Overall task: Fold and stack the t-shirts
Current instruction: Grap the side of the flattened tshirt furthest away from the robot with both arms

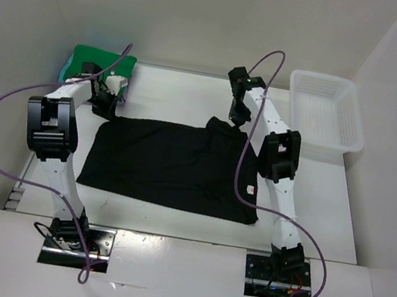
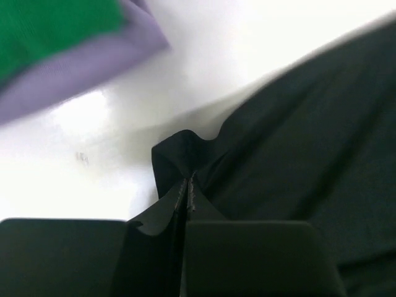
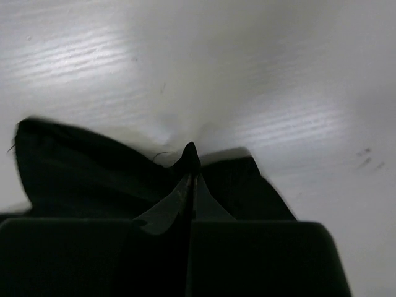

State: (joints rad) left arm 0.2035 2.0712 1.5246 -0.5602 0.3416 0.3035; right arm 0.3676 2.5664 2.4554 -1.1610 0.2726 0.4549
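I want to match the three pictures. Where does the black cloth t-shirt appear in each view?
Top external: black cloth t-shirt spread flat mid-table.
Left wrist: t-shirt fills the right, its edge pinched in the left gripper.
Right wrist: t-shirt at lower left, pinched in the right gripper.
Shared landmark: white table.

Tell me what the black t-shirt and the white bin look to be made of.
The black t-shirt: soft matte cloth, likely a cotton knit; it lies limp and puckers into folds. The white bin: probably rigid plastic, faintly glossy; its walls show a fine moulded lattice.
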